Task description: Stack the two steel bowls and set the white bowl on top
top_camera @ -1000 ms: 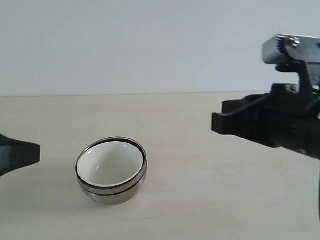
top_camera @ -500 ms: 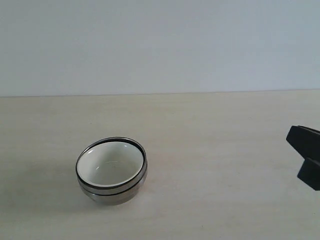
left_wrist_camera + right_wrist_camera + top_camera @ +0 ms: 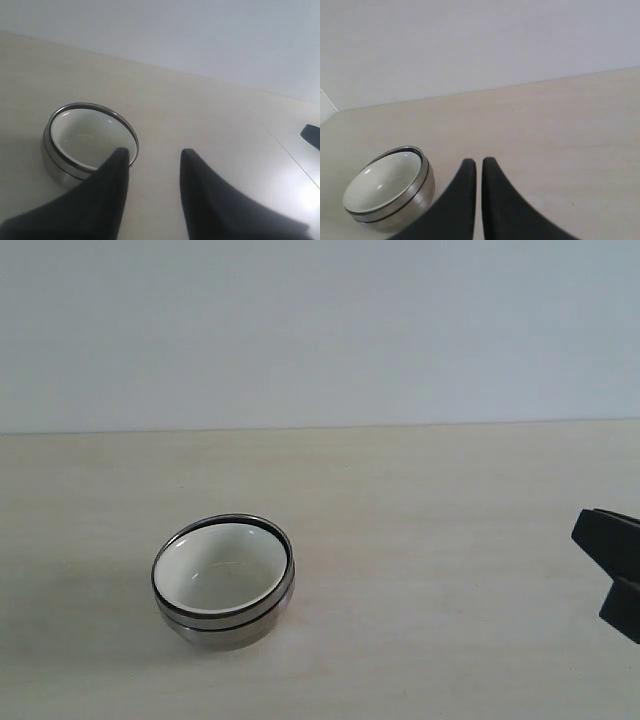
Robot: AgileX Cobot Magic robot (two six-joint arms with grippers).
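**Clearing the Grippers from the Nested Bowls**

**Condition.** The steel bowls sit one inside the other on the bench, left of centre in the exterior view. One rim shows as a dark line just below the other. The white bowl rests upright inside the upper steel bowl, with its lip about level with the steel rim. On this evidence the stacking looks complete, and the step in hand is judged to be the retreat.

**Grippers.** The left gripper has its fingers apart and holds nothing. It lies outside the exterior view, so it is clear of the bowls. The right gripper has its fingers drawn together to a thin slit with nothing between them. It shows at the right edge of the exterior view, well apart from the bowls.

**Procedure.**
1. Route each arm away from the bowls, never across them.
2. Gain height before any sideways travel near the rims.
3. Do not work the fingers while they point at the bowls.
4. Confirm that the white bowl sits level and the rims look concentric.

**Caution.** Polished steel on a smooth bench will probably slide at a light knock. A tilted white bowl would probably rock, so correct the seating with a gentle two-sided grip rather than a push.
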